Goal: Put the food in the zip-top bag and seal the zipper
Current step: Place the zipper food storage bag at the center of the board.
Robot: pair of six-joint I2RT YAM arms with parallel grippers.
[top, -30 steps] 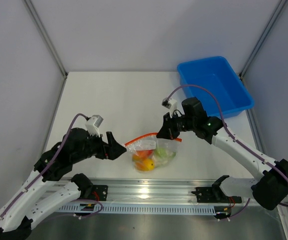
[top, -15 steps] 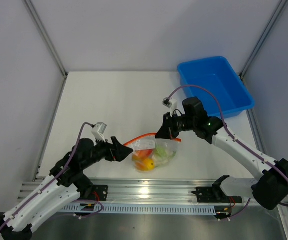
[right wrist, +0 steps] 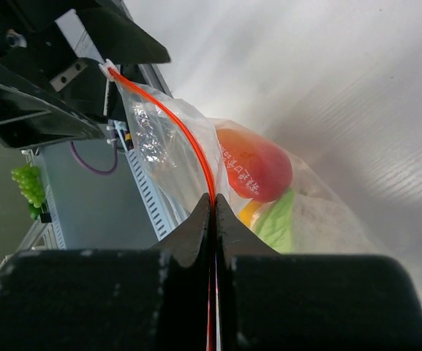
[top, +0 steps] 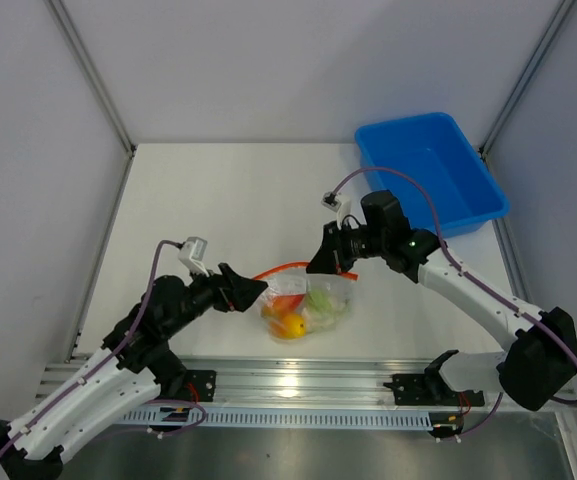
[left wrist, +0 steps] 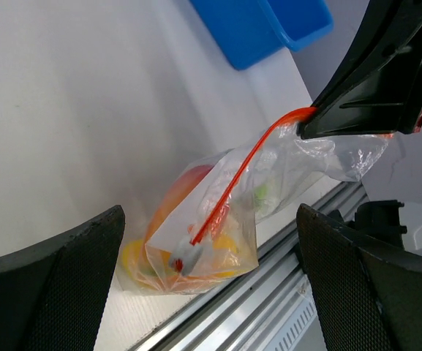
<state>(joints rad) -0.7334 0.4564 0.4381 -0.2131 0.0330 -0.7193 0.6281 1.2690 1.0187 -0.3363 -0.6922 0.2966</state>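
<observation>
The right claw is pressed fully together on the thin orange-red zipper strip, pinching it near its middle and holding it up off the white worktop. From the pinch the strip slopes down and leftward to a free end. The small clear crinkly zip-top bag hangs below the strip, and its belly rests on the worktop close to the near edge, about midway along it. Whether the mouth is sealed along its whole length cannot be told.

Inside the bag lie a red-orange toy food piece, a yellow-orange piece nearest the near edge, and a white-and-green cauliflower-like lump on the right.

The left claw gapes at its widest and grips nothing. Its tips stand just beside the strip's left end; contact cannot be judged.

Just in front of the bag, along the near edge, runs a ribbed aluminium rail. Bare worktop stretches from the bag toward the far edge and the left edge. A blue plastic bin sits in the far right corner, well apart from the bag. Grey wall panels close in the left, far and right edges.
</observation>
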